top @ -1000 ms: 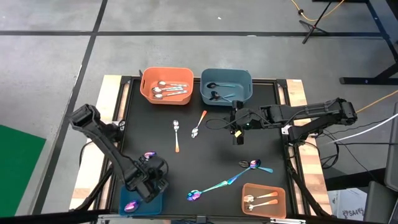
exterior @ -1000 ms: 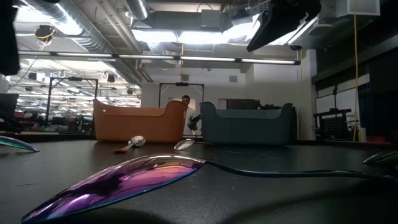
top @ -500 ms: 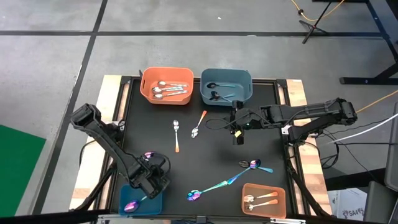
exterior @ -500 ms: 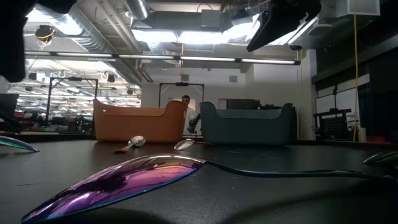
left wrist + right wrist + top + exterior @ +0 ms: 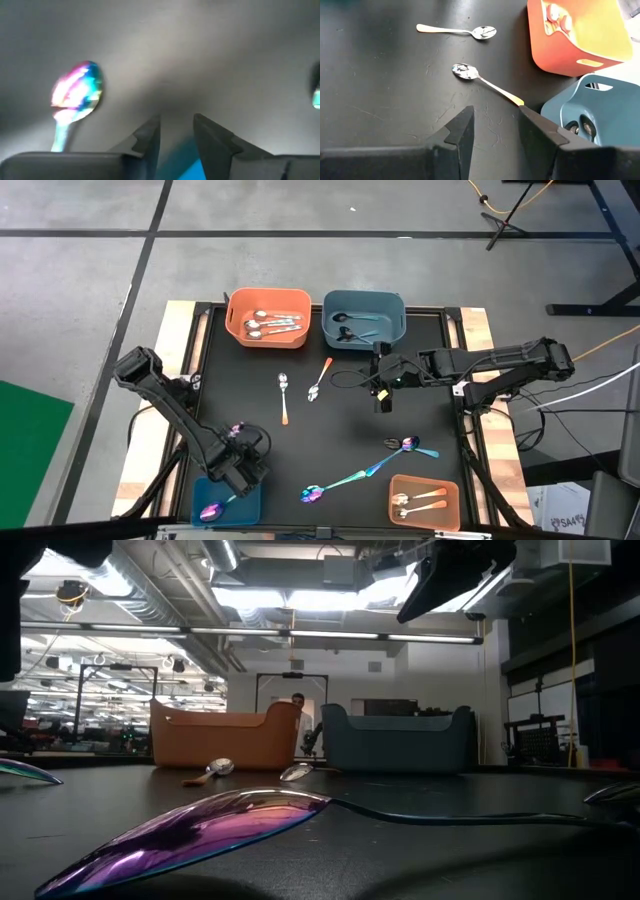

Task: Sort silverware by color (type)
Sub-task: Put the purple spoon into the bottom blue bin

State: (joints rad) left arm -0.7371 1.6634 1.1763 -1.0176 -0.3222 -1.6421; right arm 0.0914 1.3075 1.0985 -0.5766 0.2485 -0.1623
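My left gripper [image 5: 236, 480] [image 5: 176, 120] hangs open, pointing down over the near-left blue bin [image 5: 247, 508]. In that bin lies an iridescent spoon [image 5: 210, 510] [image 5: 77, 91], beside the fingers and not touched. Another iridescent spoon [image 5: 240, 428] lies on the table just beyond the bin. More iridescent spoons [image 5: 345, 480] [image 5: 405, 444] rest near the front centre. Two orange-handled spoons [image 5: 283, 395] [image 5: 318, 378] lie mid-table; the right wrist view shows them too [image 5: 455, 30] [image 5: 485, 84]. My right gripper [image 5: 380, 400] [image 5: 495, 112] hovers open above the table's middle right.
At the far edge an orange bin [image 5: 240, 330] holds silver spoons, and a blue bin [image 5: 392, 330] beside it holds black ones. A near-right orange bin [image 5: 445, 492] holds orange-handled spoons. A person stands [image 5: 297, 705] far behind the table.
My left gripper has tipped and turned a little while staying over the near-left blue bin. The right arm has kept still.
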